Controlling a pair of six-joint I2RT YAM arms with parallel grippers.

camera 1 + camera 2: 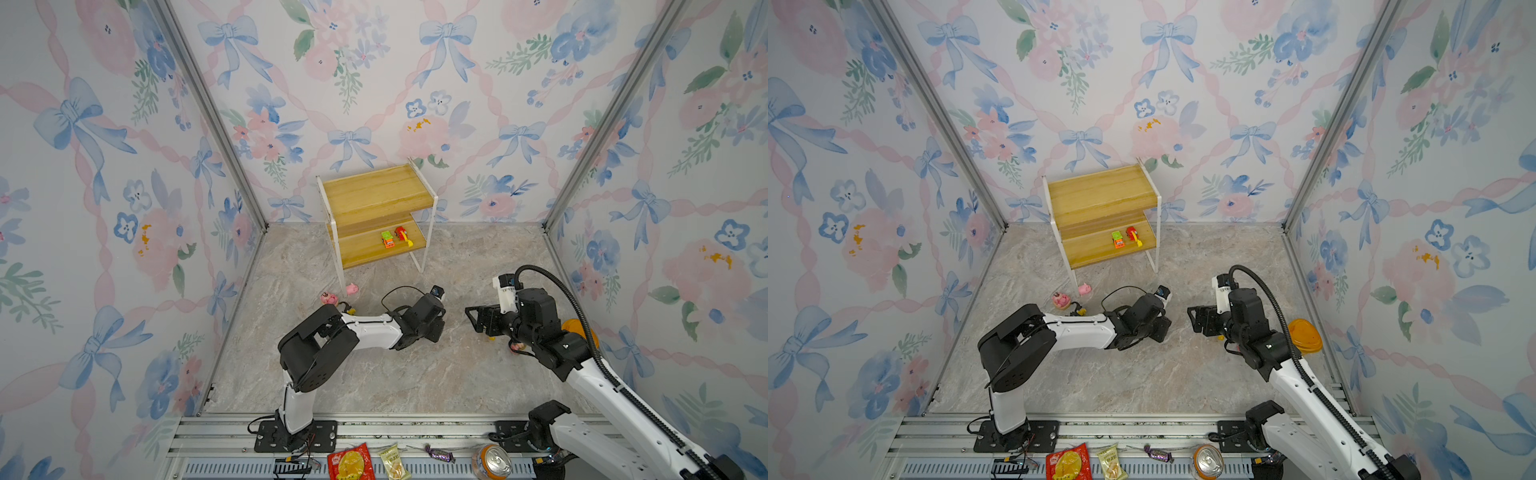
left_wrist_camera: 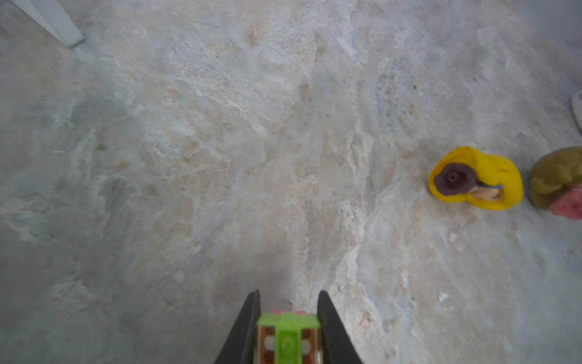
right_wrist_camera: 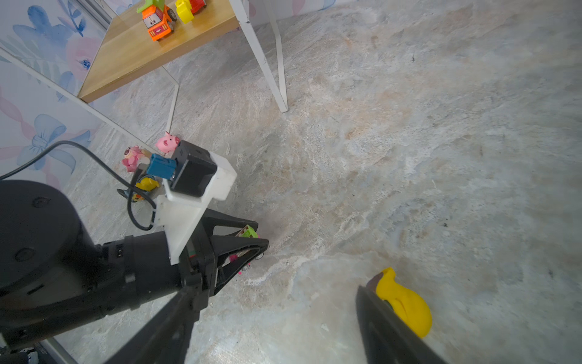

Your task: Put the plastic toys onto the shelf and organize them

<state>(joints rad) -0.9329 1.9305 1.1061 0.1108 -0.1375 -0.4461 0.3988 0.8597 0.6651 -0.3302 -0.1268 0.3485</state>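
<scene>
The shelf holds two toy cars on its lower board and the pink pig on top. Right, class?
No. The pink pig is on the floor beside the front leg of the shelf, as both top views show. The green-orange car and red car are on the lower board.

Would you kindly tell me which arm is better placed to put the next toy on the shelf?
Left, probably: the left hand is shut on the green-topped toy car. The right hand is open and holds nothing; the yellow-haired figure lies beside one finger.
</scene>
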